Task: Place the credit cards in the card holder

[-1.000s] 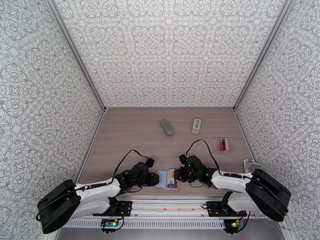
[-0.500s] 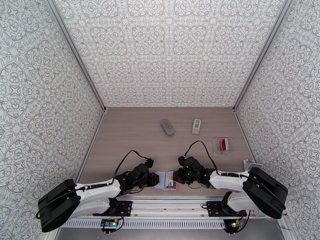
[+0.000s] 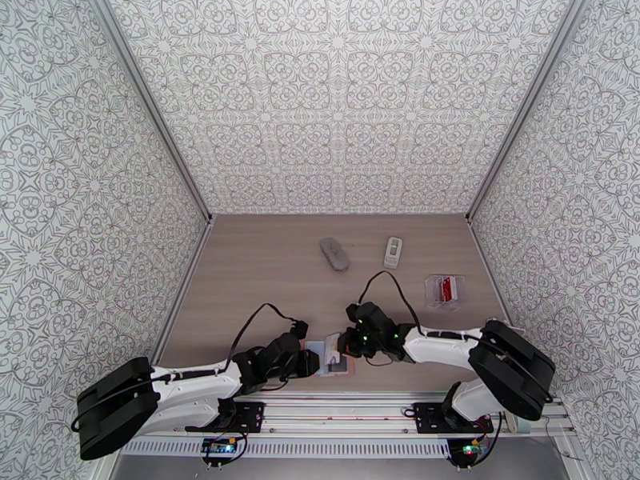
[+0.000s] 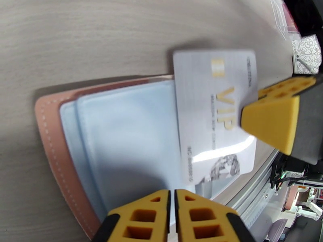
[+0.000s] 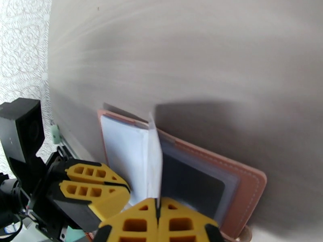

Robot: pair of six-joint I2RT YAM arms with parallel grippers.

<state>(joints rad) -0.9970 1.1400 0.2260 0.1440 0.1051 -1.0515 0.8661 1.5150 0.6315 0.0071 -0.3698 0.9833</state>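
ok so starting right at the near edge of the table [image 3: 256,274], both arms are crowded over the card holder [image 4: 52,130]. It lies open and flat, with a pinkish stitched cover and pale see-through sleeves fanned out on top.

The left gripper [image 4: 174,212] reaches in from the left. Its jaws are squeezed almost together, just a hairline between them, nipping the near edge of the pale sleeves as far as I can tell from its own wrist view.

The right gripper [image 5: 157,216] is clamped tight on the white card [image 4: 214,117], a silvery one with gold VIP lettering and a chip. From the right wrist cam the card is edge-on, standing up out of the fingers. Its far edge is down at the middle of the holder, between the white pages on one side and a sleeve with a dark rectangle [image 5: 189,186] showing through on the other. Can't tell if it's actually inside a pocket. The two claws are just beside each other, with the holder between them.

Further back on the right, well apart from both claws, there's a clear box [image 3: 433,280] with the red card [image 3: 448,290] in it.

Past that, toward the back wall, a grey oblong thing [image 3: 334,254] and a small white remote-looking thing [image 3: 392,252] lie on the wood, apart from each other
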